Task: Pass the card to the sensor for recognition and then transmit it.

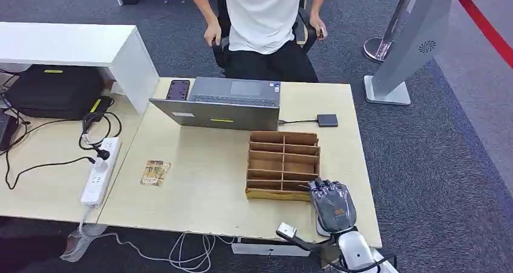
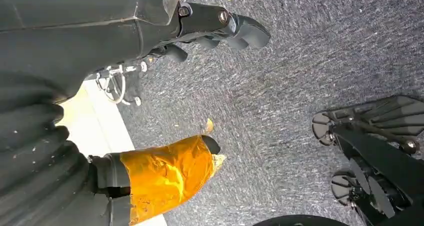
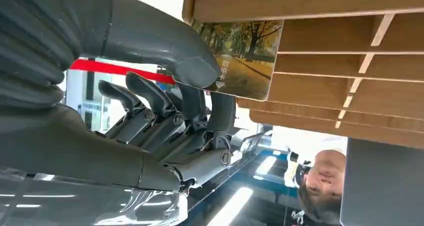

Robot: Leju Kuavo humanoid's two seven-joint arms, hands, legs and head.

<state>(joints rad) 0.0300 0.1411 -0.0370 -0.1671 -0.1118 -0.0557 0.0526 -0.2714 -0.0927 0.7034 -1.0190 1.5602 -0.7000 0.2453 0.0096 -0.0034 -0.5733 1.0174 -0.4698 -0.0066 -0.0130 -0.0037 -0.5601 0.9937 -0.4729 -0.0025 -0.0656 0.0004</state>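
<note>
Wooden desk (image 1: 199,182), right hand (image 3: 165,131) pinching card (image 3: 245,60), its Chinese print barely legible.

Lighting: even, bright indoor light, soft shadows on table (image 1: 199,182). Right wrist view: blown-out background glare, ceiling strips visible. Left wrist view: foil (image 2: 165,178) glints; foreground perhaps slightly soft

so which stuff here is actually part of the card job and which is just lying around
Part of the job:
- right hand, pinching the card
- card with the tree picture, at the wooden organizer
- wooden organizer
- small dark box cabled to the laptop, possibly the sensor

Just lying about:
- laptop
- phone
- power strip
- black bag
- second card on the table
</note>
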